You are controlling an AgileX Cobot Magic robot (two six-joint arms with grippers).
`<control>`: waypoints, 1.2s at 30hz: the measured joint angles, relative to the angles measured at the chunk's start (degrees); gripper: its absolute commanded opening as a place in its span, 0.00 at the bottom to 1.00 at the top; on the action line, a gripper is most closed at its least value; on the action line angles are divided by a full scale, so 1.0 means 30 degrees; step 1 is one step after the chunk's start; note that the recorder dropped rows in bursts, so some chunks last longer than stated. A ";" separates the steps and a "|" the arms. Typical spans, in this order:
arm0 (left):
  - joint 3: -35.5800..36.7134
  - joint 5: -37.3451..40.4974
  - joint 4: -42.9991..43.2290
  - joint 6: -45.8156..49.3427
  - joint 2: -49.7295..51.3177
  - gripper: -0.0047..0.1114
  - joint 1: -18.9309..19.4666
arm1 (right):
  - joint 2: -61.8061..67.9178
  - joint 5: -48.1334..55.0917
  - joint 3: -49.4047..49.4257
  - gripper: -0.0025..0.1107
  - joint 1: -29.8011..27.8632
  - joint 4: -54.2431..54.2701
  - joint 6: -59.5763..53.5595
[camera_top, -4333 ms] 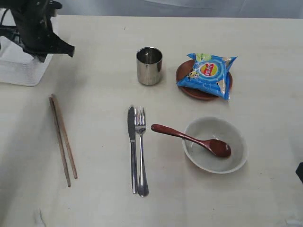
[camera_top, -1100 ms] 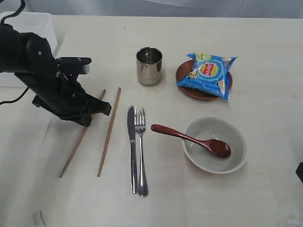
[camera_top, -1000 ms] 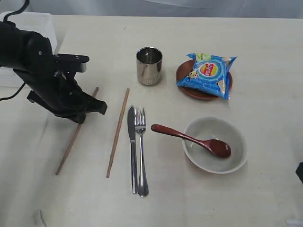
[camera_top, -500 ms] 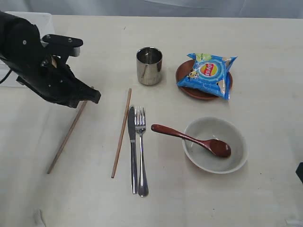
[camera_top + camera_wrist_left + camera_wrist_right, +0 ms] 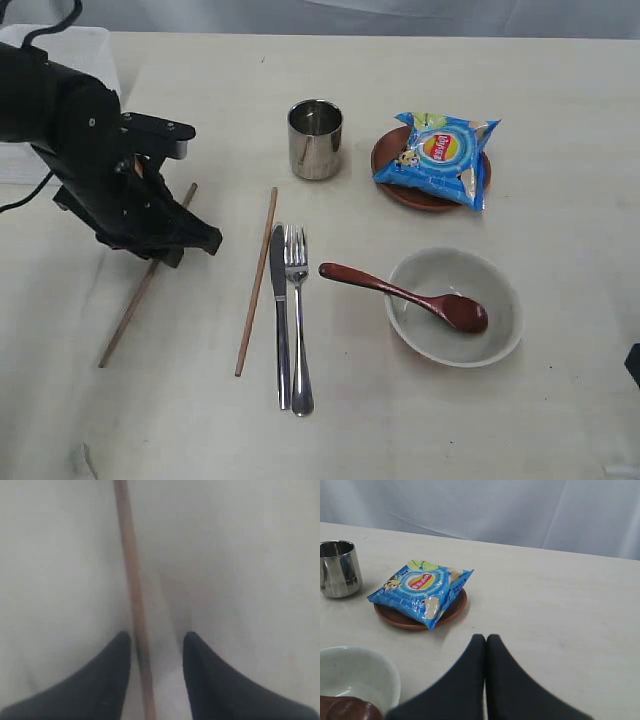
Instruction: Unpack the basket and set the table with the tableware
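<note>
Presently the left arm [image 5: 95,150] stoops low at mid-left of the frame, left gripper [image 5: 156,636] half open astride one chopstick [image 5: 129,570] on the table [image 5: 420,440], clamping nothing.

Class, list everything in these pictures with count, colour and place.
white plastic lattice basket: 1, white, upper left
pale cream tabletop: 1, cream, under everything
round steel cup: 1, silver, upper centre
small round brown plate: 1, brown, right of cup
blue chip bag: 1, blue, on plate
round cream bowl: 1, cream, lower right
reddish-brown wooden spoon: 1, reddish-brown, resting in bowl
steel knife, steel fork: 1 each, silver, together, centre
brown wooden chopsticks: 2, brown, one beside knife, one farther left
left claw: 1, black, open, astride chopstick
right claw: 1, black, shut
</note>
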 measured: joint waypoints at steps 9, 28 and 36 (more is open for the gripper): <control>-0.0203 -0.0504 0.0729 -0.0076 0.0560 0.04 0.0000 | 0.0000 0.0000 0.0000 0.02 0.0000 0.0000 0.0000; -0.0385 0.1792 -0.0118 -0.1643 -0.4180 0.04 0.0000 | 0.0000 0.0000 0.0000 0.02 0.0000 0.0000 0.0000; -0.2637 0.4155 -0.2946 -0.1110 -0.5495 0.04 -0.2119 | 0.0000 0.0000 0.0000 0.02 0.0000 0.0000 0.0000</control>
